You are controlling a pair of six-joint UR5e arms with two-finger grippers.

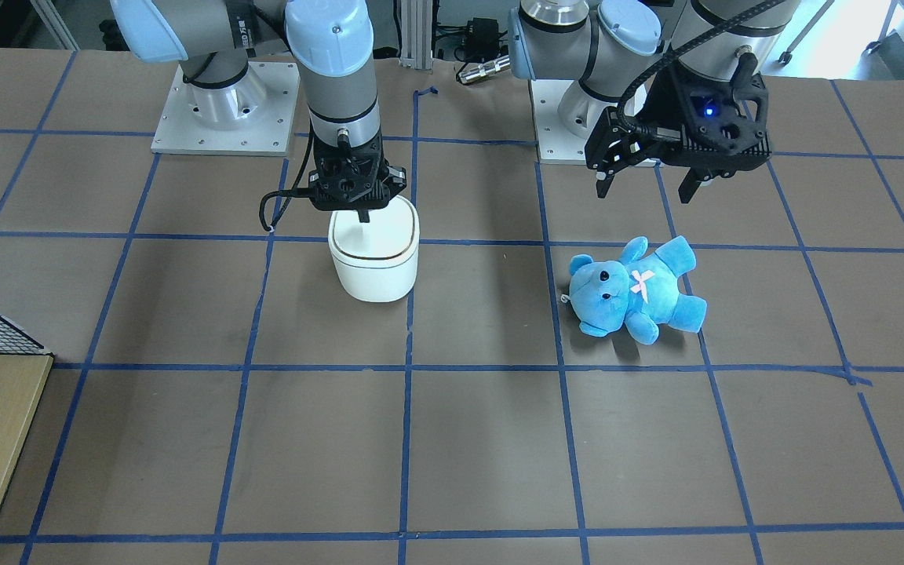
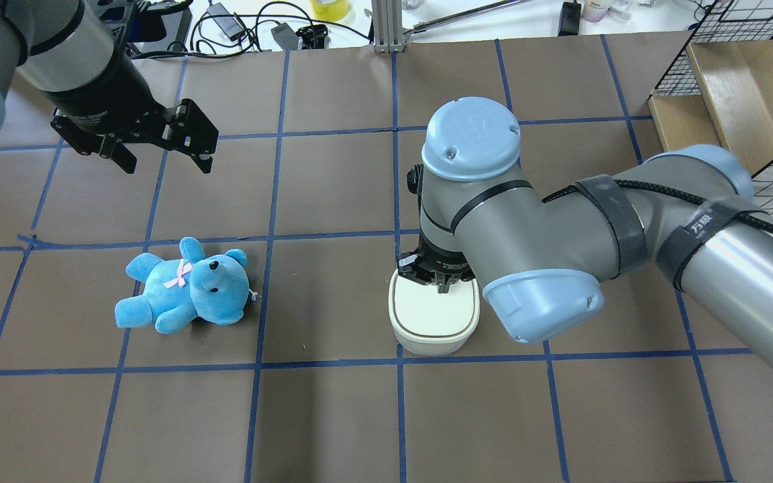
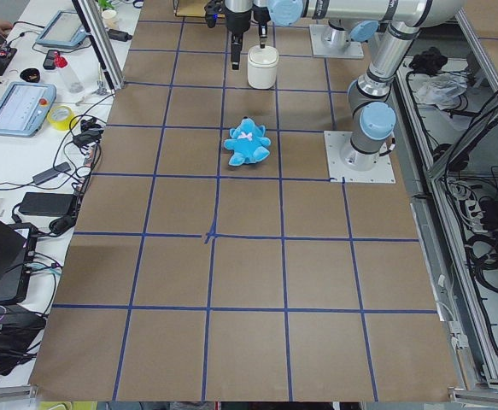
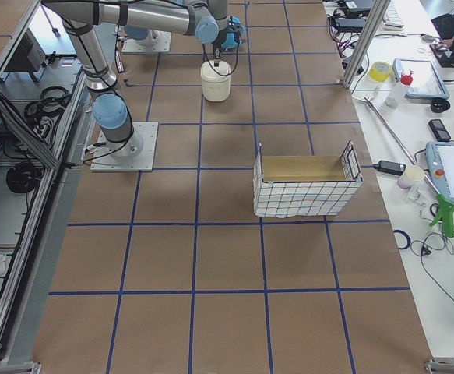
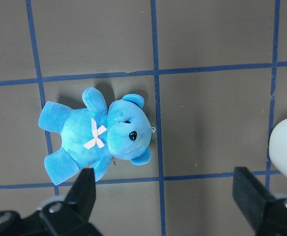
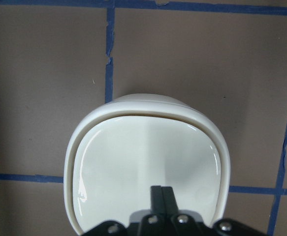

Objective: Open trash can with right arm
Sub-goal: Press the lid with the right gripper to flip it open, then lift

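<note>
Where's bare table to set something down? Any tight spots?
Free: the brown squares between the small white plastic trash can and the blue plush teddy bear, and the row on the operators' side of both. Crowded: over the can's lid, where the shut right claw sits.

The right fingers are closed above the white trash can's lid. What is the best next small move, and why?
Probably press gently straight down. The right gripper, fingers shut, is poised over one end of the trash can lid, which looks closed, with only a thin dark line at its opposite edge.
</note>
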